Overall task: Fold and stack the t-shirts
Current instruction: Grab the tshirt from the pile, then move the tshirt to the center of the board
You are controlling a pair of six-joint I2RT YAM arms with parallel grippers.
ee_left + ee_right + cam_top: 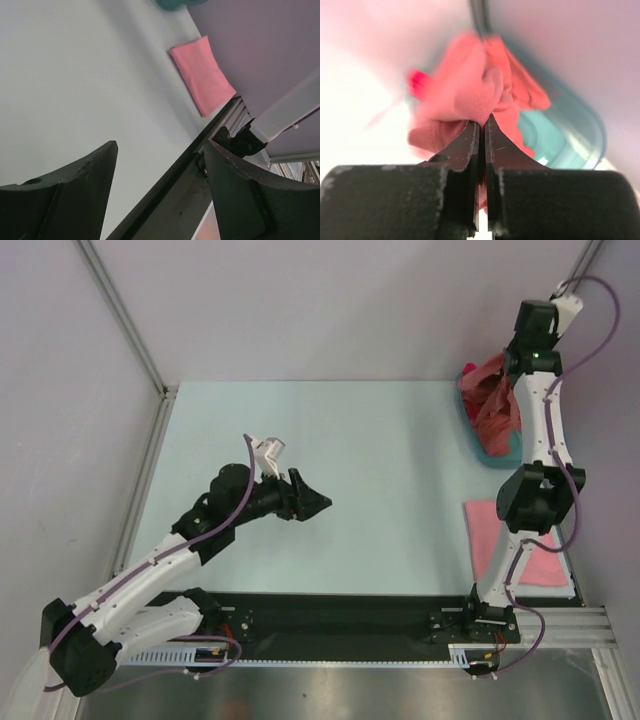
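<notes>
**Surface and room.** Pale blue-green flat tabletop [380, 440]. It is enclosed at the back and sides by plain grey-lilac walls [300, 300], with a silver aluminium frame rail [120, 310] running diagonally at upper left of the top view. A black base strip [340, 615] lies along the bottom edge and carries both arm mounts.

**Containers.** One teal plastic tub [490, 458], against the wall at upper right of the top view. It holds a crumpled salmon-coral cloth t-shirt [492, 405] heaped above the rim. A bright magenta patch of cloth [468, 368] shows at the heap's upper left edge, too blurred to tell more.

**Loose cloth.** One lighter pink t-shirt folded into a flat rectangle [485, 530]. It lies on the tabletop at lower right, below the tub and apart from it, partly hidden by the right arm. It appears at upper centre of the left wrist view.

**Grippers.**
- Left gripper [318, 502]: at mid-frame above bare tabletop, black fingers [75, 190] spread wide with nothing between them.
- Right gripper [482, 120]: over the tub, fingers pressed together with a fold of the salmon-coral t-shirt pinched at their tips.
</notes>
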